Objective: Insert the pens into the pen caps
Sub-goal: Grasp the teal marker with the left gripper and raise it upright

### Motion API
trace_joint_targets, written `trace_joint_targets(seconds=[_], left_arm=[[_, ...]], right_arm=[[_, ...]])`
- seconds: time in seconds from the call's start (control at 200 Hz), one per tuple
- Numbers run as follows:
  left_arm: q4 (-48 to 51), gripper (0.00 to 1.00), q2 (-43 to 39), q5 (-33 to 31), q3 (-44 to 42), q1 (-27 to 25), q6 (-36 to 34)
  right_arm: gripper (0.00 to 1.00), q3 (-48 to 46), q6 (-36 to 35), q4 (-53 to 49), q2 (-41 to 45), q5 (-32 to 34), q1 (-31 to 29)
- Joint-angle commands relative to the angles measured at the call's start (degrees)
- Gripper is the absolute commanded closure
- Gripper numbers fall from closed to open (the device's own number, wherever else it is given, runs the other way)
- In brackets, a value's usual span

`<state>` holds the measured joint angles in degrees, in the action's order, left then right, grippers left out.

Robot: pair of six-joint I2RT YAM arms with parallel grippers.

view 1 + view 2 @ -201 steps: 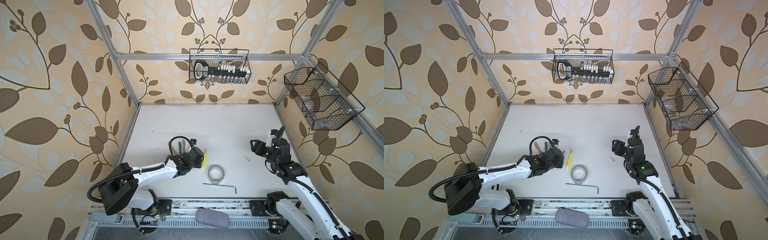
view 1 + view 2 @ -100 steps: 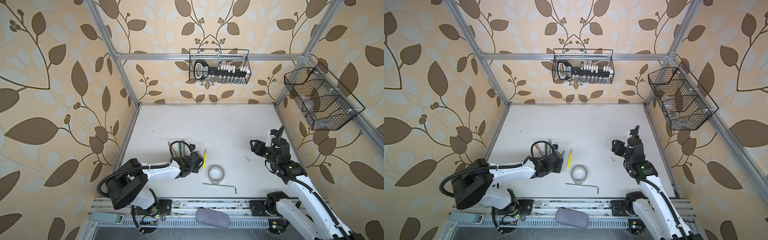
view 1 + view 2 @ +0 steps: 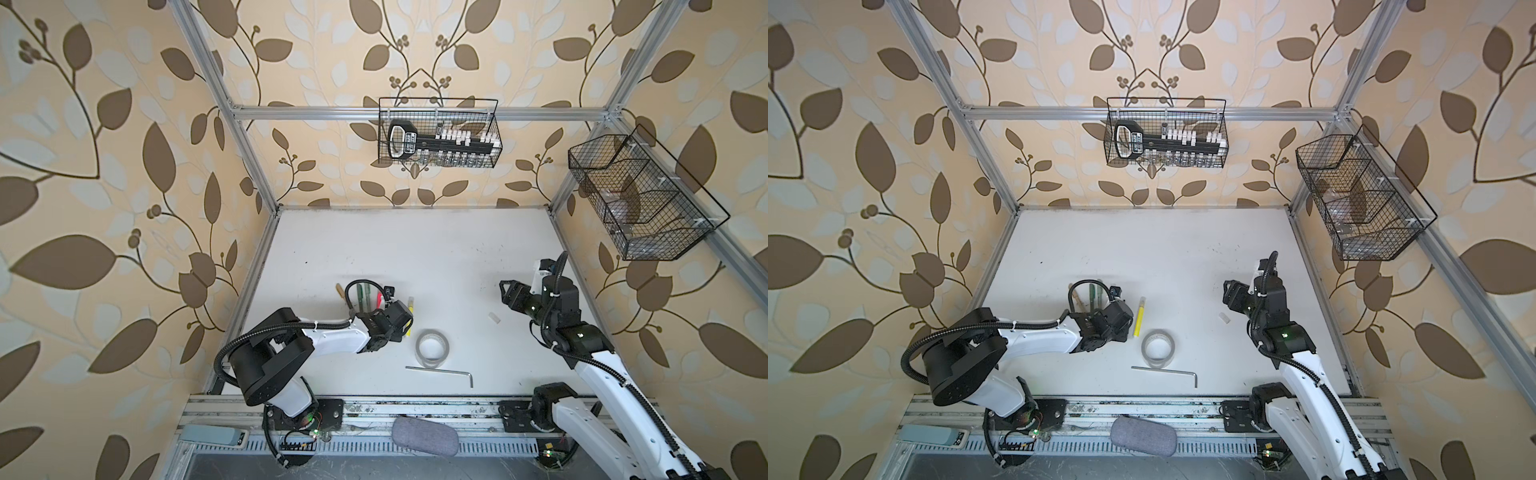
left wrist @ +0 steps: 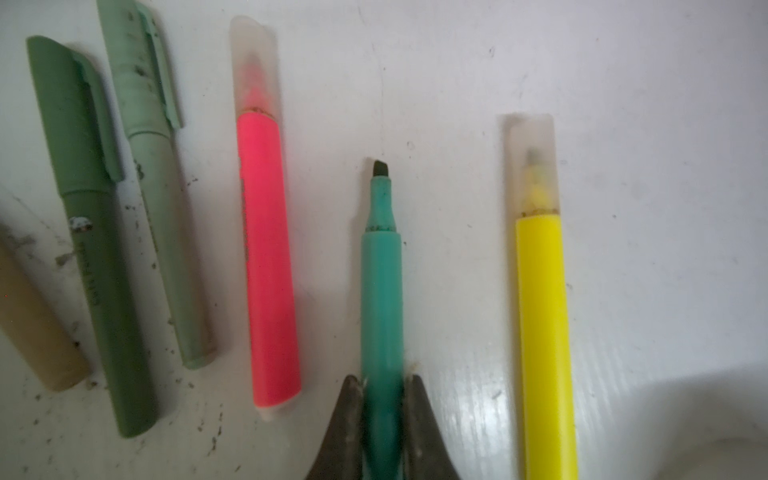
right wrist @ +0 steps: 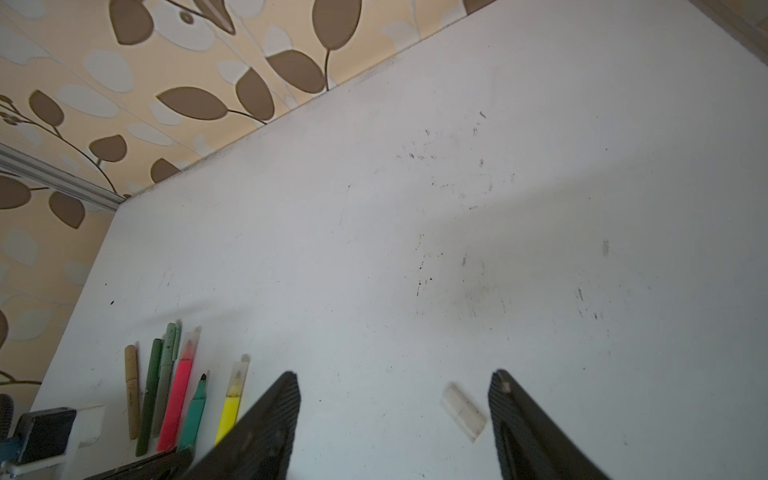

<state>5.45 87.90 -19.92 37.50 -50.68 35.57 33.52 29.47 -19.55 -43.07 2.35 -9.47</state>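
1. I count six pens [image 4: 268,257] in a row, 10 o'clock of the tape roll [image 3: 432,347]; five are capped.
2. Left gripper [image 4: 383,380] is clamped on the uncapped green marker [image 4: 380,270].
3. One loose clear cap [image 5: 463,411] lies at 2 o'clock of the roll. Right gripper [image 5: 395,376] has its fingers spread wide and holds nothing.

Near tape roll [image 3: 1158,362]: yellow marker [image 3: 1138,319]; hex key [image 3: 1163,370]

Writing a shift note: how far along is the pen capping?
Done: dark green pen, grey-green pen, pink marker and yellow marker wear caps. In hand: left end effector is shut on the uncapped green marker. Left: a clear cap lies loose before the open right end effector.
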Motion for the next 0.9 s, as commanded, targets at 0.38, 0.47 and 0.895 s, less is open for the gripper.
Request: trace_joint_targets(seconds=[0.38,0.47,0.895], left_arm=[[-3.6,1.00,-25.7,11.6,-5.5,-1.0,-3.8],[-5.5,1.00,-28.5,13.5,-6.5,-2.0,-3.7],[-12.9,1.00,-31.1,16.5,-8.4,-7.4,-4.2]], right_arm=[[0.22,2.6,18.9,10.6,3.1,12.6,-40.0],[0.21,0.3,21.7,19.5,-0.7,14.7,-46.1],[0.24,-1.7,29.6,37.1,-16.4,10.5,-48.3]])
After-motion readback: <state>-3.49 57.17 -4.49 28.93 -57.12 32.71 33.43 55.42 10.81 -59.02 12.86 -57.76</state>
